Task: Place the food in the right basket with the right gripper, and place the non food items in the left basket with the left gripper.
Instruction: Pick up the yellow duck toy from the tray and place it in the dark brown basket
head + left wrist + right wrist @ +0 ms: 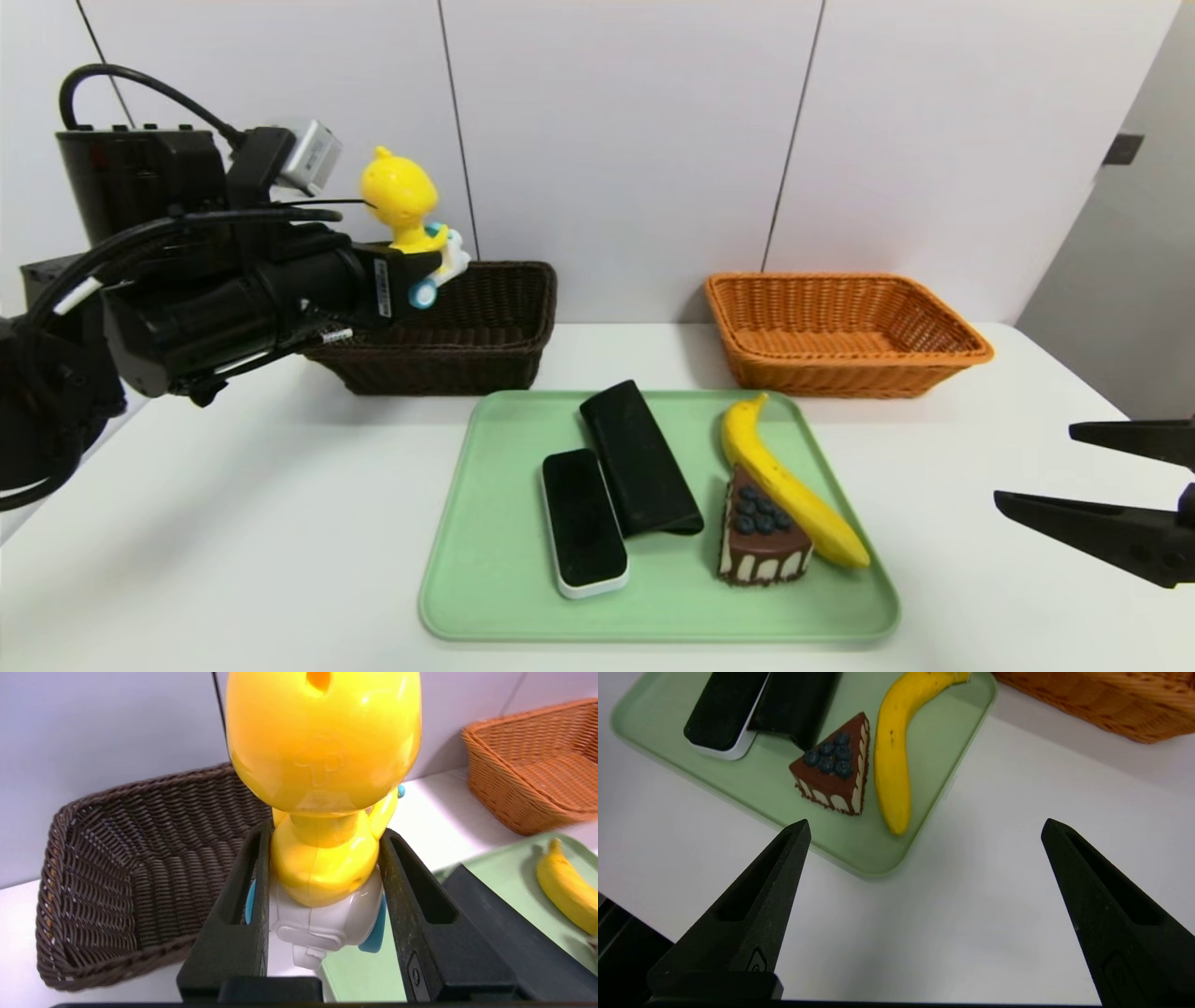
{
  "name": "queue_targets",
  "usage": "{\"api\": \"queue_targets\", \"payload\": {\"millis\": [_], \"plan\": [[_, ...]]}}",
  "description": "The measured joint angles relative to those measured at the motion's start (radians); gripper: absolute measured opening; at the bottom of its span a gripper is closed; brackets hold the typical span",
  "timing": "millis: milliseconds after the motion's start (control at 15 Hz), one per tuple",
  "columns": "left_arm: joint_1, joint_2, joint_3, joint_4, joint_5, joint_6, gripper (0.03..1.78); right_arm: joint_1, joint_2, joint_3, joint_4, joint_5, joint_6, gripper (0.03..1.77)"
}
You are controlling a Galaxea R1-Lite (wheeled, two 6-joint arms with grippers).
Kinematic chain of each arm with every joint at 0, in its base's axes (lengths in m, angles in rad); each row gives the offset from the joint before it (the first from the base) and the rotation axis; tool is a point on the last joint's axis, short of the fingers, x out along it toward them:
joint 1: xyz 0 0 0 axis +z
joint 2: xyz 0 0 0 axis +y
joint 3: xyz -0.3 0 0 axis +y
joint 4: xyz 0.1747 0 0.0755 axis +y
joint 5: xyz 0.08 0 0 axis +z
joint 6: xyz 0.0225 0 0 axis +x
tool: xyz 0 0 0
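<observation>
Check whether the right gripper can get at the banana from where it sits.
Probably yes. The right gripper is open over bare table beside the tray, and the banana lies along the tray's near side facing it, with only the cake on its far side.

Pale green tray (485,560), white table (233,523), white panelled wall (635,140)

Your left arm (224,299) is a thick black cylinder with black cables looped over it, a white label and a small silver camera box (313,154). Your right gripper (924,830) is all black, and each long pointed finger (752,905) has a slot-shaped recess.
</observation>
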Motion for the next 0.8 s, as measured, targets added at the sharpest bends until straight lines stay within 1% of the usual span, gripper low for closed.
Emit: {"api": "queue_targets", "payload": {"millis": [133,400,667,800], "plan": [[0.024,0.064,-0.059,0.004,-0.001,0.001,0.74,0.000,0.003,0.005,-0.040,0.001,0.001,1.71],[0.060,0.186,-0.160,0.008,0.001,0.002,0.74,-0.001,0.010,0.006,-0.042,0.000,0.002,1.71],[0.105,0.270,-0.233,0.072,0.002,0.004,0.74,0.000,0.010,0.008,-0.042,0.000,0.002,1.71],[0.127,0.302,-0.245,0.074,0.002,0.004,0.74,0.000,0.010,0.013,-0.041,0.000,0.002,1.71]]}}
